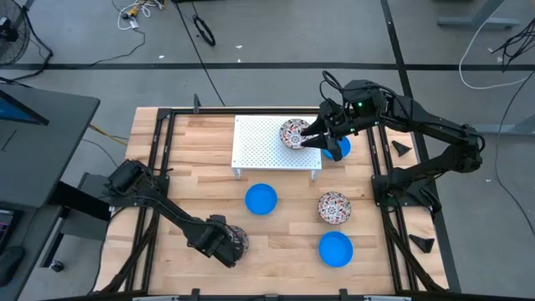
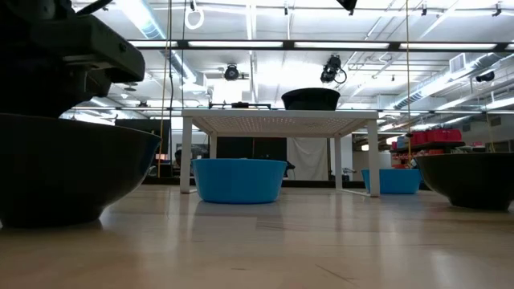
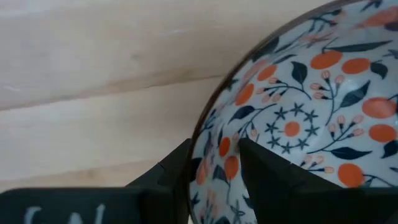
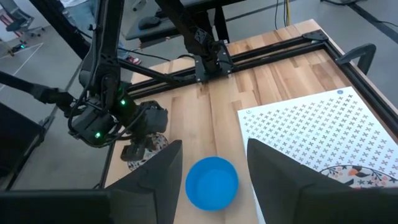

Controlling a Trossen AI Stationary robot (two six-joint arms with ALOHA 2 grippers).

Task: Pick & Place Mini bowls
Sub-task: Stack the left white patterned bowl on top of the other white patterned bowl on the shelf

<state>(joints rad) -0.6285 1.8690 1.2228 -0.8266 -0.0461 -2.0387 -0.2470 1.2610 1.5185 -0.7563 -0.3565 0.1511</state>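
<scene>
The left pincer [image 3: 214,168] straddles the rim of a floral bowl [image 3: 311,106] at the near edge of the table [image 1: 284,242], one finger inside the wall and one outside, closing on it. The right pincer [image 1: 322,138] hangs open beside another floral bowl [image 1: 293,133] on the white rack [image 1: 259,146].

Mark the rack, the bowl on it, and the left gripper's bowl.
rack [image 1: 261,142], high view, bare perforated top.
bowl on rack [image 1: 292,133], high view, patterned inside.
left gripper's bowl [image 3: 311,118], left wrist view, patterned inside.

Blue bowls [image 1: 261,199]: 3 (1 part hidden); floral bowls [image 1: 333,207]: 3; rack [image 1: 259,142]: 1.
</scene>
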